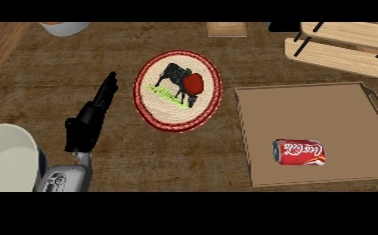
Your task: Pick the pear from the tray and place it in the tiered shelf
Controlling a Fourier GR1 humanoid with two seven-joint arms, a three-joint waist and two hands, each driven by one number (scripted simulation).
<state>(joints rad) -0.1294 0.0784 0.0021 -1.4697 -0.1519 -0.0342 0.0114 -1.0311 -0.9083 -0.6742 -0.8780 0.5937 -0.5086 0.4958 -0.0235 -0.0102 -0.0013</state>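
The left hand is open, fingers straight, just left of the round plate. A red fruit sits on that plate. The tray at right holds a can, and the shelf stands far right.

The tiered shelf runs off the top right corner. I only see the ends of two wooden boards and some black bars. A white round thing at the top left is cut off, so I cannot tell if it is a cup or a bowl. A small wooden block at the top is cut off too. A big pale round thing at the left edge is mostly out of sight. My left forearm goes off the bottom. A red thing hides part of the cow picture on the plate. I cannot tell what it is.
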